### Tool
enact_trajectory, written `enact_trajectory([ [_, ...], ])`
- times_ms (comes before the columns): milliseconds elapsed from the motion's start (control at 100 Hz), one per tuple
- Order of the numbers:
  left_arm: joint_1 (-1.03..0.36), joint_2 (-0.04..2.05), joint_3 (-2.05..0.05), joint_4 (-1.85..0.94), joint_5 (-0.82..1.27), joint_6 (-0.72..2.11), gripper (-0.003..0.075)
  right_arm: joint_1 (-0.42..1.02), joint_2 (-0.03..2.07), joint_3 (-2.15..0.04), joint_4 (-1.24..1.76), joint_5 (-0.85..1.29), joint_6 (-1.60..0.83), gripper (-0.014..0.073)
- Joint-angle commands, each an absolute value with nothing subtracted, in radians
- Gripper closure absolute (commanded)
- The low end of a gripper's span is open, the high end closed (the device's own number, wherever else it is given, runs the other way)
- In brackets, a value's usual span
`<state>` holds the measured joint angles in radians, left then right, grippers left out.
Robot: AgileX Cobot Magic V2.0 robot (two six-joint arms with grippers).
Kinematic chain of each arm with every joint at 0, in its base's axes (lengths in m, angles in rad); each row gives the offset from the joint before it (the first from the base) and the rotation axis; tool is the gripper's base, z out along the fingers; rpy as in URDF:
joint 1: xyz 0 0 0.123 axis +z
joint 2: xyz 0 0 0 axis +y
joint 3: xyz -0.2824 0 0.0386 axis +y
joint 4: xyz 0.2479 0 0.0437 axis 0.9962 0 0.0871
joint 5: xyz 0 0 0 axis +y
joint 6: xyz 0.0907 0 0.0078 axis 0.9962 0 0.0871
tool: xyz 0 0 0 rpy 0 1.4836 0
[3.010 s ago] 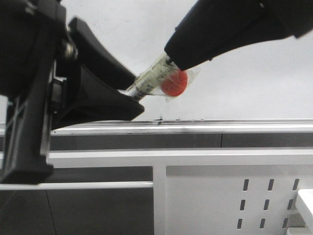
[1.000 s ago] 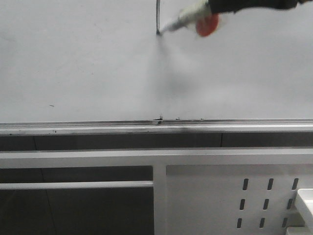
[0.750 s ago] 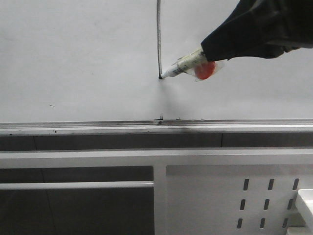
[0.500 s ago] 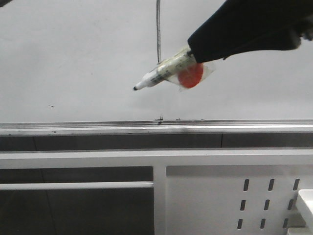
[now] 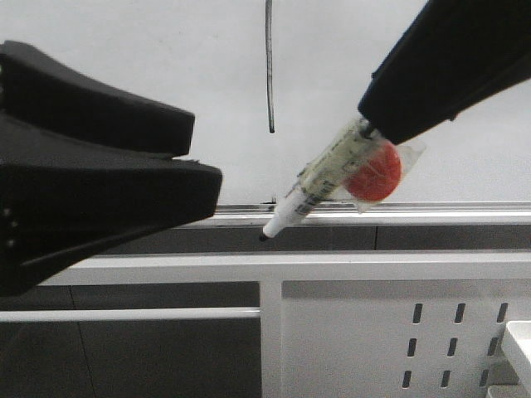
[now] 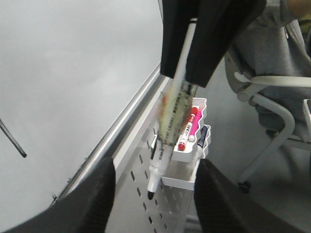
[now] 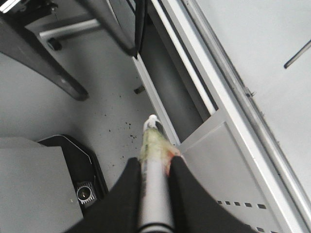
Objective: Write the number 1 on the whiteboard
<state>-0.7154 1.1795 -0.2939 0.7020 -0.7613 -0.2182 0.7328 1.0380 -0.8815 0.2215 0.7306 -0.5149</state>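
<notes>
front view shows us the thin dark vertical stroke of the number 1 (image 5: 270, 66) finished on the glossy pale whiteboard (image 5: 124, 50), above and clear of the white red-balled marker pen (image 5: 319, 184) our right gripper (image 7: 154, 167) clamps; the left gripper (image 6: 153, 194) gapes wide, holding nothing.

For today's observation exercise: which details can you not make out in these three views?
- Front view: the top of the thin dark vertical marker stroke is cut off by the upper edge.
- Front view: the left claw, close and dark, hides part of the pale glossy whiteboard.
- Left wrist view: writing on the white marker pen is blurred.
</notes>
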Motion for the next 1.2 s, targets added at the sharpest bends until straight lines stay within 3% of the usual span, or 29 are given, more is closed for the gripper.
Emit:
enact_trajectory([
  [0, -0.716, 1.172, -0.354, 0.684, -0.776, -0.218, 0.0332, 0.725, 1.047, -0.949, 0.213, 0.71, -0.521, 0.0664],
  [910, -0.716, 1.302, -0.432, 0.715, -0.799, -0.215, 0.0339, 0.771, 1.086, -1.04, 0.226, 0.718, -0.521, 0.0664],
  [980, -0.716, 1.302, -0.432, 0.715, -0.832, -0.215, 0.0379, 0.771, 1.086, -1.04, 0.226, 0.718, -0.521, 0.0664],
  [1050, -0.716, 1.302, -0.432, 0.715, -0.868, -0.215, 0.0469, 0.771, 1.086, -1.04, 0.226, 0.718, -0.521, 0.0664],
  [1170, -0.716, 1.302, -0.432, 0.715, -0.921, -0.215, 0.0732, 0.771, 1.086, -1.04, 0.228, 0.721, -0.521, 0.0664],
  [1190, -0.716, 1.302, -0.432, 0.715, -0.926, -0.214, 0.0738, 0.771, 1.086, -1.04, 0.231, 0.721, -0.521, 0.0664],
])
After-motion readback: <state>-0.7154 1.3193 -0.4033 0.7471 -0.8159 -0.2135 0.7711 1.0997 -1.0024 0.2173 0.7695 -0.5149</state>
